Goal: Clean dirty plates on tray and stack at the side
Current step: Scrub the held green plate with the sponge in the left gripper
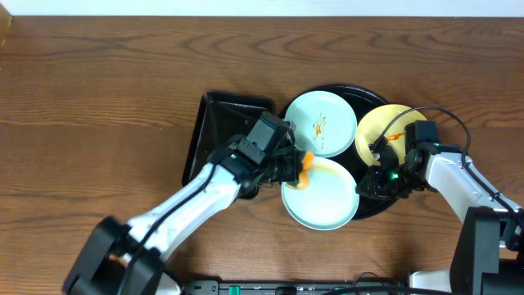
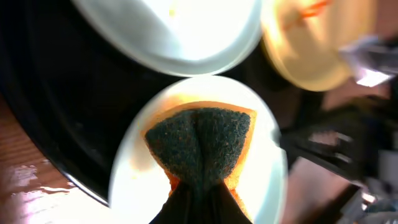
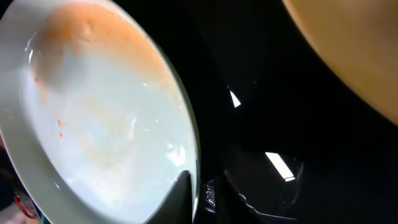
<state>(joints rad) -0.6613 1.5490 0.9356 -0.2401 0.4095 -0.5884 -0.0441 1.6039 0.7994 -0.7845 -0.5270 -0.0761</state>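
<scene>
Main risk: the near mint plate [image 1: 323, 201] looks to overhang the round tray [image 1: 354, 92] at its near rim, above the desk [image 1: 98, 82]. Scrub pressure could tip or skid it if the right hold slips. The right gripper [image 1: 375, 180] appears clenched on that plate's right rim. The left gripper [image 1: 295, 164] has its jaws clamped on the sponge [image 2: 202, 140], which is held above the plate's far-left part. Sponge is orange foam with a coarse dark-green scour face, pinched into a fold. Plate is smooth and shallow, with a faint orange film. Farther back on the glossy black tray sit a second mint plate [image 1: 319, 123] and a yellow plate [image 1: 383, 131] — both sauce-streaked, slick, easy to nudge.
</scene>
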